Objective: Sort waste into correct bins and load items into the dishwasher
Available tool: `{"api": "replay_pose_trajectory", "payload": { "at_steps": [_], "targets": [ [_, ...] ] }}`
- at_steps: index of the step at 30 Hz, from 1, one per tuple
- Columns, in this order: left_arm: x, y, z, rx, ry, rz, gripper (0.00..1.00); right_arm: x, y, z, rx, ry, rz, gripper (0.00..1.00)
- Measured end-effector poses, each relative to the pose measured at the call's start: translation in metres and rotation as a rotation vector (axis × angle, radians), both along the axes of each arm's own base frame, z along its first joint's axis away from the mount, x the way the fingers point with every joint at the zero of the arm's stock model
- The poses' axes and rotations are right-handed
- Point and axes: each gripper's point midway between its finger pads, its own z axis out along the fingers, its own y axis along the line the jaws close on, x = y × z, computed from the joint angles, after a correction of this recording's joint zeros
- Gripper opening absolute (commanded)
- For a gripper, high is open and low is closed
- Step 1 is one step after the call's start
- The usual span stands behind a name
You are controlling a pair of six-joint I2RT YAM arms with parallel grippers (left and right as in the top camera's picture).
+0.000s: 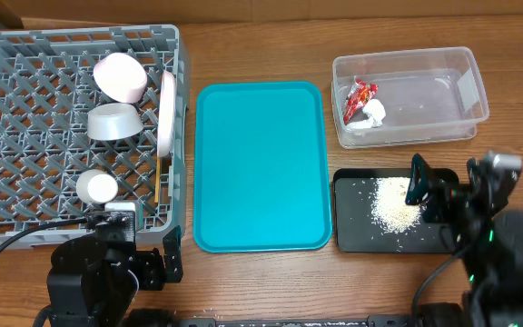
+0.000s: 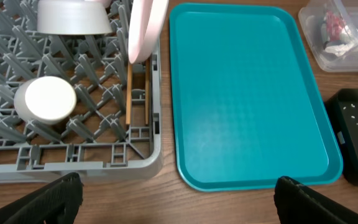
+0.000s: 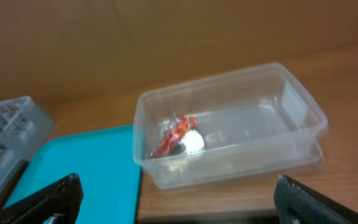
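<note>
The red crinkled snack wrapper (image 1: 360,98) and crumpled white tissue (image 1: 374,113) lie in the clear plastic tub (image 1: 461,77). Loose white rice (image 1: 395,204) sits in the shallow black tray (image 1: 348,234). The grey plastic dish rack (image 1: 7,82) holds bowls (and a white round plate (image 1: 167,107) on its edge). The left gripper (image 2: 176,196) and right gripper (image 3: 179,199) are spread wide, empty.
</note>
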Motion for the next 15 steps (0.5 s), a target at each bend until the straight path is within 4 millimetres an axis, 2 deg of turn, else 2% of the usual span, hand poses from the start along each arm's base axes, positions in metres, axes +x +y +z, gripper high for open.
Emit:
{"api": "replay_pose_trajectory", "payload": {
  "at_steps": [3,9,12,15],
  "targets": [
    [0.0,0.0,0.0,0.0,0.001,0.0,1.0,-0.007,0.008,-0.002,0.008,-0.16,0.036,1.0],
    [0.0,0.0,-0.001,0.0,0.002,0.0,1.0,-0.014,0.027,-0.023,0.035,-0.401,0.116,1.0],
    [0.0,0.0,-0.001,0.0,0.003,0.0,1.0,-0.015,0.03,-0.037,0.041,-0.464,0.125,1.0],
    [0.0,0.0,-0.001,0.0,0.003,0.0,1.0,-0.013,0.031,-0.062,0.015,-0.413,0.132,1.0]
  ]
}}
